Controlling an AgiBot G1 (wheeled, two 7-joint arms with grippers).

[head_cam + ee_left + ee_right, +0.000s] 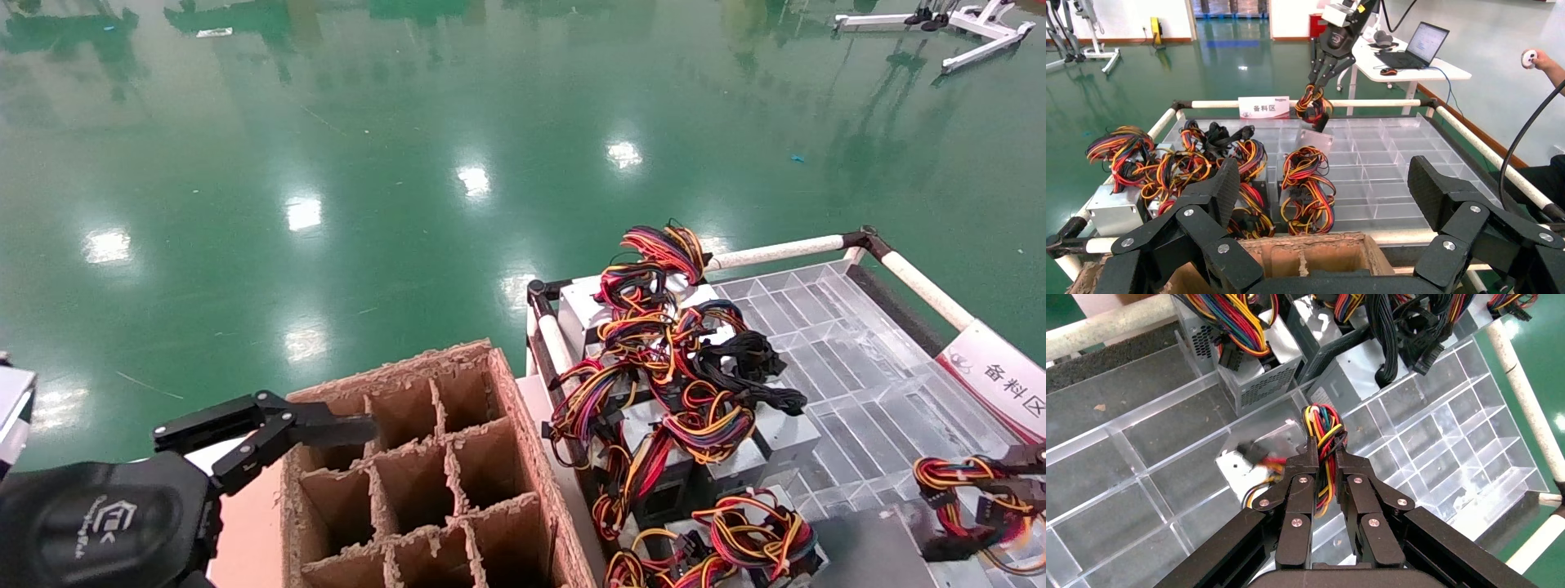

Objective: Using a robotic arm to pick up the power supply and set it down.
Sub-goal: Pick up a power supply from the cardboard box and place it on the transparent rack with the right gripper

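Evidently the power supply [1248, 468] hangs by its wire bundle [1324, 432] just above the clear divided tray [1438, 435], on the side away from the other units. It is a small grey metal box, stiff and probably heavy for its size, so it is likely to swing and twist under such a soft hold. The red, yellow and black wires flex and could slip through the pads; gripping the metal case itself would be steadier, though its smooth sides look slippery. The right gripper [1326, 454] is clamped on that bundle, its fingers pressed close on either side. Other power supplies [678, 392] lie heaped with tangled cables at the tray's near-left end. The left gripper [270, 425] waits with its fingers spread apart over the brown cardboard divider box [425, 482], idle.
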